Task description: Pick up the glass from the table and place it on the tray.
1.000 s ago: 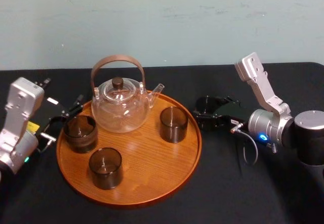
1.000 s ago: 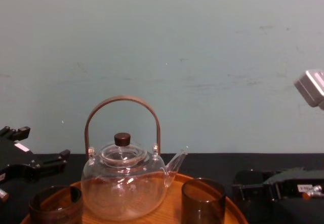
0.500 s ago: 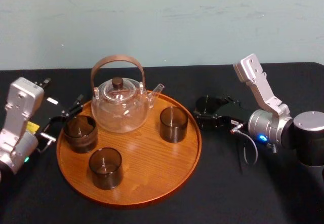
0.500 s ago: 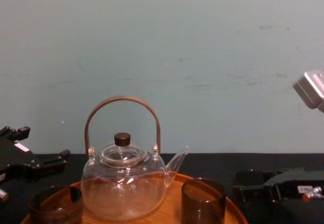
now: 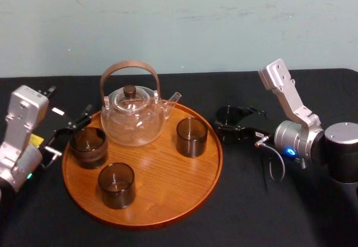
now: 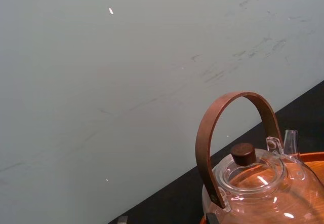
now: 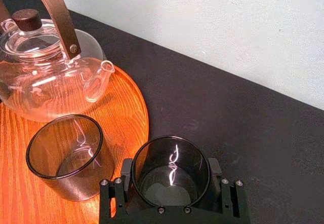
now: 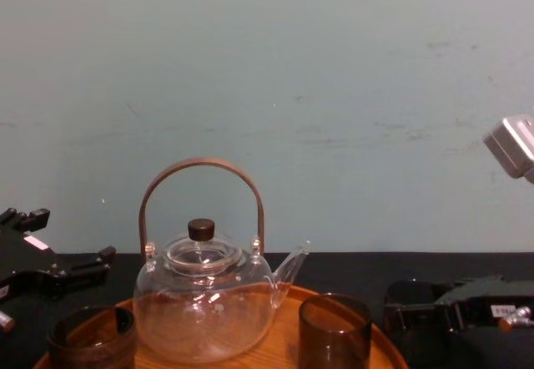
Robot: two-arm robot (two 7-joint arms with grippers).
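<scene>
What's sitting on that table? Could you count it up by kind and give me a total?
Glasses: 4, three on the tray, one glass in the right pincer
Teapot: 1
Tray: 1
Total: 6

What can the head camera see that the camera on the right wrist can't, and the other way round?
The head view adds the whole tray, two more glasses on it, and the left gripper, open, at its left edge. The right wrist view adds a look down into the glass on the black table, just off the tray's rim, with the right gripper closed on its sides. Both share the teapot and the tray glass by its spout.
</scene>
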